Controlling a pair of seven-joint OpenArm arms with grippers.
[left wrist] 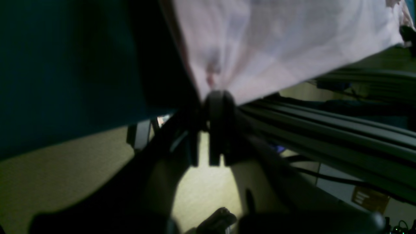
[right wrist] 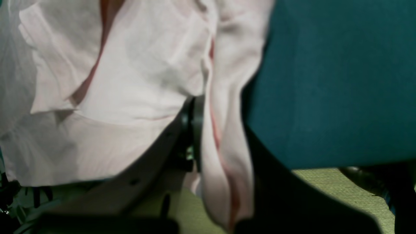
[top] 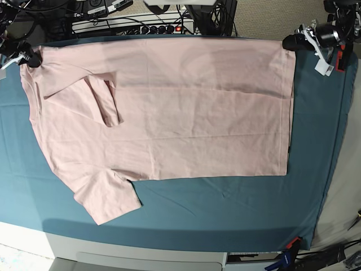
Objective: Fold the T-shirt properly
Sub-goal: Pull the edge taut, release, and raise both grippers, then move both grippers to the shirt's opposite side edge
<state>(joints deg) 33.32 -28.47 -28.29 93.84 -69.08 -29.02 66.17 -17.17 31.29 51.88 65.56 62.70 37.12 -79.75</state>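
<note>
You've got the large pale pink cotton T-shirt [top: 169, 113] spread plain side up across the teal cloth-covered tabletop [top: 225, 209], its length running side to side along the far edge. Your left end effector [top: 290, 43] is clenched on the far hem corner, at the right of the base view, and your right end effector [top: 31, 58] is clenched on the far shoulder corner opposite. The wrist views agree: cloth bunches straight into the left jaws [left wrist: 216, 97], and a thick roll of pink fabric is pinched at the right [right wrist: 196, 130].

Now the risks. The far sleeve [top: 93, 96] is already flopped inward over the chest — lift and carry from here and that flap may get trapped inside the fold, leaving a lump. The near sleeve [top: 107, 197] sticks out well apart from the body, so it will probably drag behind and skew the edge.

Watch the right grip too — it looks like several layers rolled together, not a clean single edge. If one layer slips out under tension, that corner sags and the fold line goes crooked.

Both corners sit right at the far edge of the tabletop, so pull unevenly and the whole shirt could slide off the back towards the tangled cables and power strip [top: 135, 25]. Keep the two arms moving together, I'd say.
</note>
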